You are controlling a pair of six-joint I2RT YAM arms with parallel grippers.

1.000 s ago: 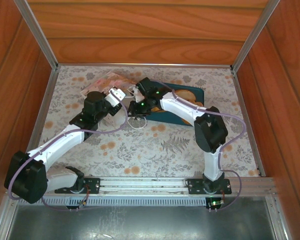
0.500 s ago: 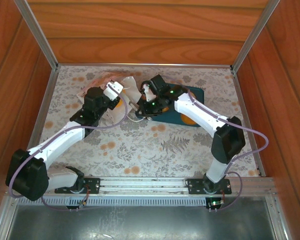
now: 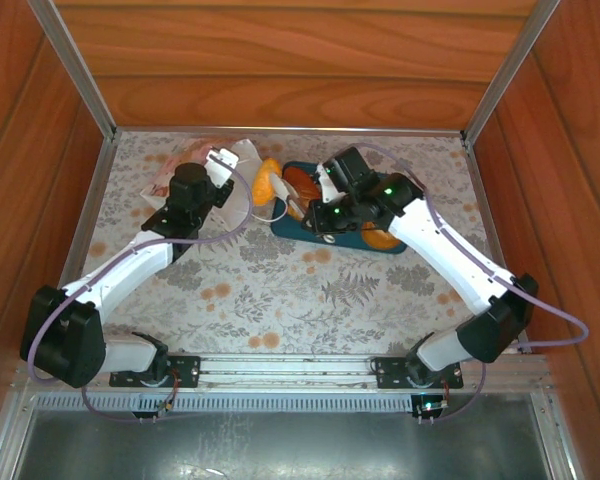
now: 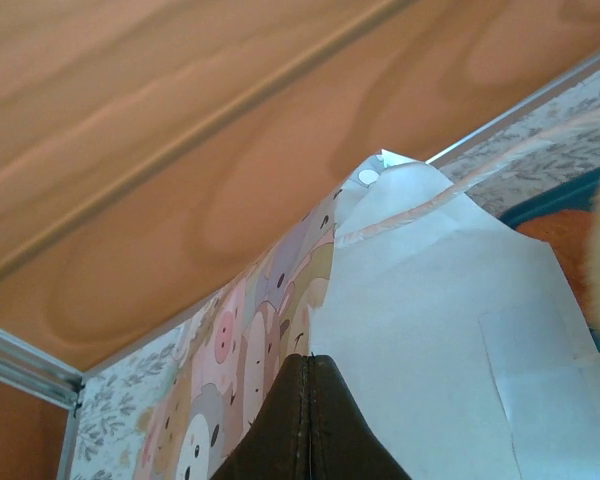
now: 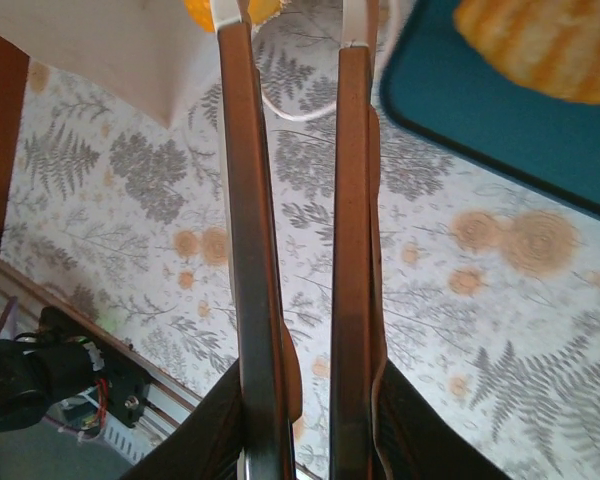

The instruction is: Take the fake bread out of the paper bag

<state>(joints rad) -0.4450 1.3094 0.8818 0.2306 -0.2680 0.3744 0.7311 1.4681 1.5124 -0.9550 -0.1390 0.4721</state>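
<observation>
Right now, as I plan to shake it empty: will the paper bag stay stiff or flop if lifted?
Probably floppy: the paper bag, pinched by the left gripper, shows creased, folded walls. Likely light, being thin paper held by one edge. Its loop handle sticks out from the bag's mouth and might snag.

The white bag (image 3: 238,170) sits tilted at the far left, mouth facing right. A golden bread (image 3: 267,184) is held up by the right gripper just beside that mouth.

Reddish wood-panel walls (image 3: 280,60) with aluminium corner posts (image 3: 75,65) enclose a surface (image 3: 280,295) printed with grey ferns and orange flowers, a metal rail (image 3: 290,372) along its near edge.
</observation>
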